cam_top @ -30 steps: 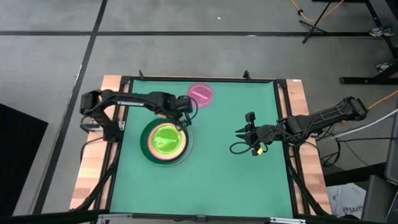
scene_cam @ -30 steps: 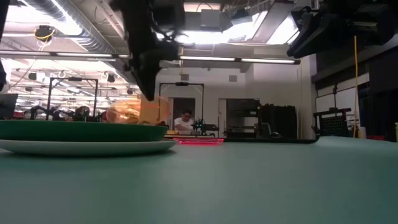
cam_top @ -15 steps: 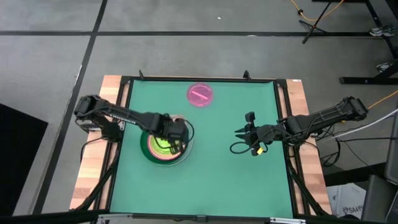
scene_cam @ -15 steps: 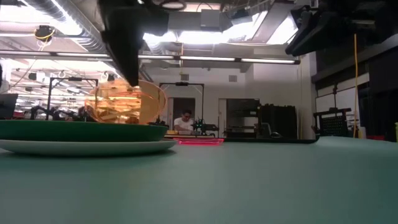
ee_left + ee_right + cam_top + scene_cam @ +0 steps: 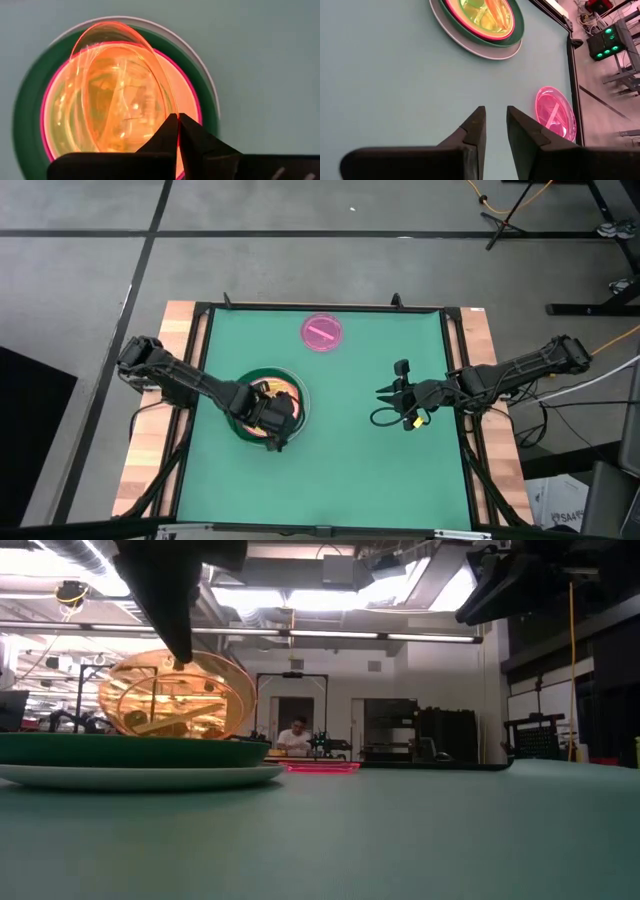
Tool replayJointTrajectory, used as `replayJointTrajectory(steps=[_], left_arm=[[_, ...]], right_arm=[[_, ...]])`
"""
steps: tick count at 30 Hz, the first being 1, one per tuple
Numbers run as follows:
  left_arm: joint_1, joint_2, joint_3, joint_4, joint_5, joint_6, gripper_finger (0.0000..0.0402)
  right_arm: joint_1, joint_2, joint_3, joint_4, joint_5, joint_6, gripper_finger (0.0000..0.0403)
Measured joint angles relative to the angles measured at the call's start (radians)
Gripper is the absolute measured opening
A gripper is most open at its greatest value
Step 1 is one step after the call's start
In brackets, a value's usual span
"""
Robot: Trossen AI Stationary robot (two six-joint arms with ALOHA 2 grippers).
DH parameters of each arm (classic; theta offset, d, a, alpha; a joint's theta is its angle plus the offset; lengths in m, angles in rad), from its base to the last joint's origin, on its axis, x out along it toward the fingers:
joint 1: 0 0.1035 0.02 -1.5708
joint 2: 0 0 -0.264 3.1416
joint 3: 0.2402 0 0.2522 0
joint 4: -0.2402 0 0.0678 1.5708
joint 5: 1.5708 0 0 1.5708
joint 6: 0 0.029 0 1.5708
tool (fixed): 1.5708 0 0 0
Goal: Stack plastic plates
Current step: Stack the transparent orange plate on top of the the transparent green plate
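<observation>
Orange translucent plastic is what is gripped at the left: the small orange plate [image 5: 120, 95] is pinched by its rim in the fully closed left gripper [image 5: 177, 122], tilted on edge above the stack [image 5: 262, 408] at the table's [image 5: 360, 470] left-centre, not yet laid flat. In the stack a large white plate [image 5: 140, 777] is seen at the bottom, a dark green plate [image 5: 130, 750] on it, then a magenta plate [image 5: 192, 95] and a translucent green plate [image 5: 482, 12] inside. Further right, near the far edge, one pink plate [image 5: 322, 332] is left lying apart from the stack, still to be added. At the right, the right gripper [image 5: 400, 395] is parked over bare table, jaws set slightly apart with nothing between them. The plates are judged light, thin and stiff, with smooth glossy surfaces likely to slip; a flat-lying one offers only the raised rim, so a pinch across the rim edge is judged the sensible hold. A tilted plate may slide off-centre on release unless it is lowered nearly level into the nest
</observation>
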Motion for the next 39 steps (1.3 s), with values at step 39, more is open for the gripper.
replayJointTrajectory(steps=[39], left_arm=[[-0.032, 0.061, -0.144, 0.009, -0.017, 0.009, 0.0003]], right_arm=[[0.000, 0.000, 0.000, -0.004, 0.000, 0.000, 0.0072]])
